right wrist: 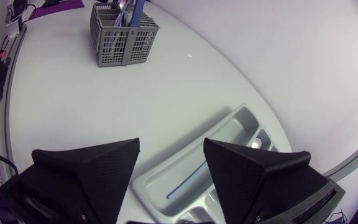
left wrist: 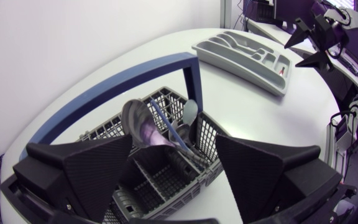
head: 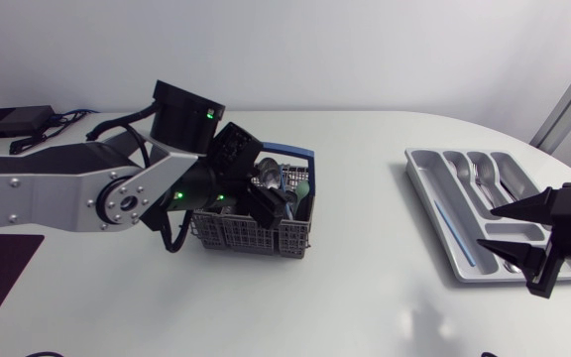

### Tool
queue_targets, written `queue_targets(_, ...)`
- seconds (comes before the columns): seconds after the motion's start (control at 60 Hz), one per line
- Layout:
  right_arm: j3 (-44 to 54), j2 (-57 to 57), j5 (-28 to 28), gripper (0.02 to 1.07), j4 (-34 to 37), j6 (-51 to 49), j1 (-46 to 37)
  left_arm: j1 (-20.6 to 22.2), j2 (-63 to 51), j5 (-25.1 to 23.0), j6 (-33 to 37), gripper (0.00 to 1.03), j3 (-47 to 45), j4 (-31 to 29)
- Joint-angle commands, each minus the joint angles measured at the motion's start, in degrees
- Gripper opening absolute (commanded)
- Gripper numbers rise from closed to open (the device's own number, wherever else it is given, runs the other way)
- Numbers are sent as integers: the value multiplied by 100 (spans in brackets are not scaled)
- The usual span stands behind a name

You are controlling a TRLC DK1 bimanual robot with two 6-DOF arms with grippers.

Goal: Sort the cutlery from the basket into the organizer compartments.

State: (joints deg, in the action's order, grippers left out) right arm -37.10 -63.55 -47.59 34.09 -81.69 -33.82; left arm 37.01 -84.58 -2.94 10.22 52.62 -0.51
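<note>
Head view: left gripper low in the basket. Right gripper spread, empty, over the organizer.

Left wrist: fingers apart, spoon just ahead between them, untouched. Best to centre on its bowl (basket wall close beside), then close gently.

Right wrist: organizer under parted fingers.

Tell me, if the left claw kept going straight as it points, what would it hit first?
Most likely the spoon standing in the basket, straight ahead of the open left gripper; depth is hard to judge.
</note>
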Motion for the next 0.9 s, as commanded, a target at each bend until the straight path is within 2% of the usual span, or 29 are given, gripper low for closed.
queue_targets(0.0,326,299,-48,78,-78,408,174,60,-41,-66,-266,92,-182,271)
queue_targets(0.2,731,1055,-48,78,-78,830,500,95,-296,-49,-389,92,-138,561)
queue_targets(0.383,1047,1618,-48,81,-78,1191,781,95,-490,215,-521,91,-147,640)
queue_targets(0.583,1223,1837,13,82,-113,1577,1194,104,-507,426,-591,91,-244,825)
queue_targets(0.883,1416,2119,233,82,-262,1973,1642,245,-604,461,-644,91,-235,1141)
